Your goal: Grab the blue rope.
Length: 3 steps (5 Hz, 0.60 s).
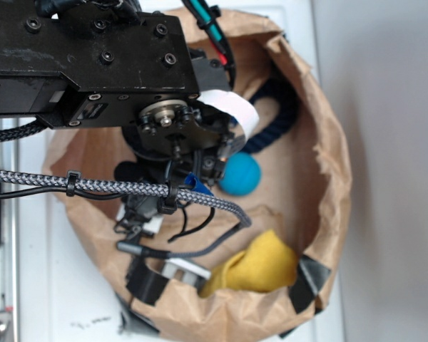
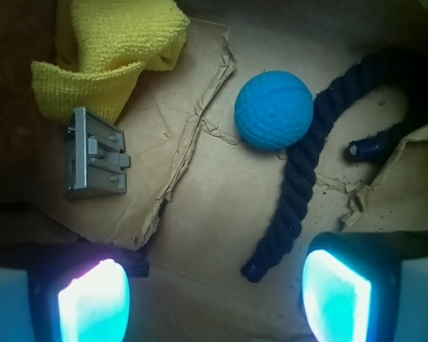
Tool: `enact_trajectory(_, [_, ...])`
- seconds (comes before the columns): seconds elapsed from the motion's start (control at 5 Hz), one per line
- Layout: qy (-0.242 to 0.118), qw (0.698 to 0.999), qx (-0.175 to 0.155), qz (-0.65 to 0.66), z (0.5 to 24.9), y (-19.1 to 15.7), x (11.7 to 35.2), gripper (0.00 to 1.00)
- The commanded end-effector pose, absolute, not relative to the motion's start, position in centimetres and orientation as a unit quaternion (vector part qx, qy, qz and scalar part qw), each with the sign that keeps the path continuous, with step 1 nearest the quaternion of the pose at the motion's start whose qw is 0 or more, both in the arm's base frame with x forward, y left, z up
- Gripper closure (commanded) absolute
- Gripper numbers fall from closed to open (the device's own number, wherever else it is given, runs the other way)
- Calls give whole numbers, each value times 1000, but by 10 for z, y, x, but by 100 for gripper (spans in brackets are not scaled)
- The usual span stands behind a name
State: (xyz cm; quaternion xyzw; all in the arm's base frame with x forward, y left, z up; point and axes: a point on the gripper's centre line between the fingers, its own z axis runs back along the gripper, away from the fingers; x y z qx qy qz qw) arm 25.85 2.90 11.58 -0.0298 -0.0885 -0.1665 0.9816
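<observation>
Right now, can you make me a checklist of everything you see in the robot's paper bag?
Surface: crumpled brown paper bag, rolled-down rim.
Job's things: blue rope, curved, lying free, touching the ball.
Clutter: turquoise ball; yellow cloth; grey metal clip.
Gripper: gripper open, above the bag floor, holding nothing.
Cables: braided cable across the arm.
Surroundings: white table; grey wall.

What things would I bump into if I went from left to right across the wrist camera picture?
Grey metal clip → yellow cloth → blue ball → blue rope. The open gripper sits along the bottom edge, one finger on each side.
</observation>
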Motion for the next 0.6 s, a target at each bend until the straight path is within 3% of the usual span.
enact_trajectory(0.0, [-115, 987, 41, -105, 71, 53, 280, 0])
enact_trajectory(0.4, [-77, 994, 27, -67, 53, 82, 299, 0])
